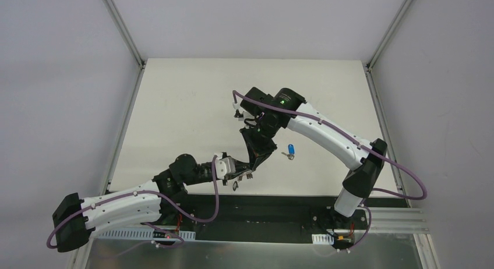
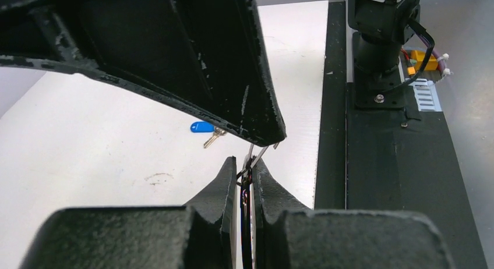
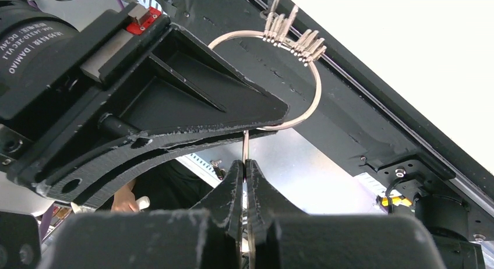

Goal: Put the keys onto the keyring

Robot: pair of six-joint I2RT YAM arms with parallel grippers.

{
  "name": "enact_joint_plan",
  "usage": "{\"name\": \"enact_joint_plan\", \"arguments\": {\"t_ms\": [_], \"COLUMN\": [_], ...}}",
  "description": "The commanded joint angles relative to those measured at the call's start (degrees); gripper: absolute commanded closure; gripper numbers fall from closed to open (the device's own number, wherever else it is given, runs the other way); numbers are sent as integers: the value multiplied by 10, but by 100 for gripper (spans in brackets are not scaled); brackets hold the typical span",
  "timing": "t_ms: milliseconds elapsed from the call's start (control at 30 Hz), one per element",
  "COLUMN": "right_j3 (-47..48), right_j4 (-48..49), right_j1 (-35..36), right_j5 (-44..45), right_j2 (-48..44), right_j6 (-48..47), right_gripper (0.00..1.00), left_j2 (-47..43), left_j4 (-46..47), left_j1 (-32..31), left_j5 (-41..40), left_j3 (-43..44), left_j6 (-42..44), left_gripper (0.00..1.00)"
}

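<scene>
keyring is pinched in the closed left claw and closed right claw so it cannot swing (plain keys hang on it). blue key lies on the table, just right of them.

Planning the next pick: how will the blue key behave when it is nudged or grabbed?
The blue key lies flat on the table, so it will probably slide, not roll, when nudged. Small and thin, it is likely light and stiff, but awkward to lift off the surface.
</scene>
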Motion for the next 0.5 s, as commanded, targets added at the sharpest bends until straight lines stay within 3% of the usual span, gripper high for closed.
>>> {"name": "enact_joint_plan", "arguments": {"t_ms": [0,133,233,333,467], "right_j3": [26,26,18,8,-1], "right_j4": [2,10,18,33,69], "right_j1": [3,5,4,5,4], "right_j5": [-7,-4,-1,7,33], "right_j2": [3,-2,-11,-25,-58], "right_j6": [13,16,18,19,22], "right_gripper": [100,100,91,70,53], "left_j2": [-17,-20,-29,-42,-46], "left_j4": [39,32,32,33,22], "left_j1": [-2,-1,-1,-1,-1], "left_j5": [32,36,24,14,2], "left_j3": [23,28,28,27,31], "left_j6": [-7,-17,-27,-39,-51], "left_gripper": [100,100,100,100,100]}}
